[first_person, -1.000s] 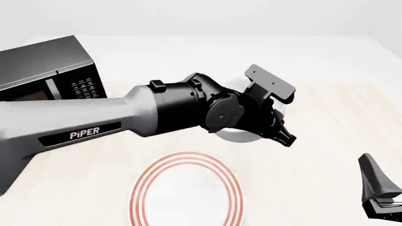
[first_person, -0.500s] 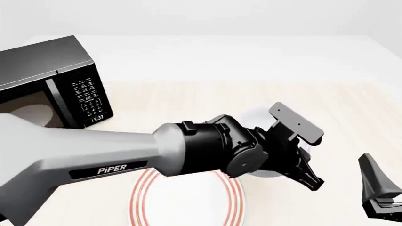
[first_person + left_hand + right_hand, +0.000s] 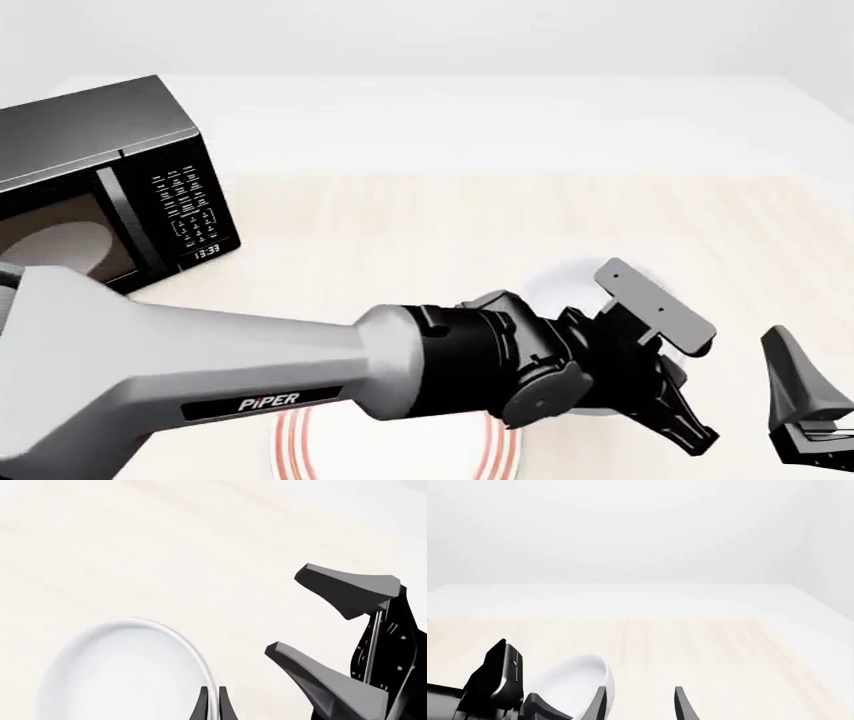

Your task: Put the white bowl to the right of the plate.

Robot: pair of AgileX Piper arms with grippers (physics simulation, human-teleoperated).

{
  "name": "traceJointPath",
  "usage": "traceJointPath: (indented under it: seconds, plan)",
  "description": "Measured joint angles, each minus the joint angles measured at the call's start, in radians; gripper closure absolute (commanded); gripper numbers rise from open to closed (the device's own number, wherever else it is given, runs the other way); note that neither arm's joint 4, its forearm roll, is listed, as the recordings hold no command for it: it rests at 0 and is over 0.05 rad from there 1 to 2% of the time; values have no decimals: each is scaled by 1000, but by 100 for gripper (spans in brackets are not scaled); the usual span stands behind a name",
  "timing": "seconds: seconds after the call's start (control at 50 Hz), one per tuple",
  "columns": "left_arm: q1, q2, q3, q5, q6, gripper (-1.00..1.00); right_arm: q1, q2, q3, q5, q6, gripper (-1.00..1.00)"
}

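White bowl: glossy, thick-rimmed, round. Not held by the left gripper, whose thin dark fingers are open beside it. It is toward the near right part of the table, just right of the plate, whose red rings show beneath the arm. Whether it rests on the table cannot be told. Right gripper idles near the near right corner, fingers spread, empty. Microwave at far left: dark, boxy.
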Motion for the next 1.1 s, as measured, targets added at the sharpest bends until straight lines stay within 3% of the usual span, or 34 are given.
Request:
traceJointPath:
  seconds: [1.1]
  plan:
    - [-46, 46, 47, -113, -51, 100, 0, 1, 0, -1, 0, -100]
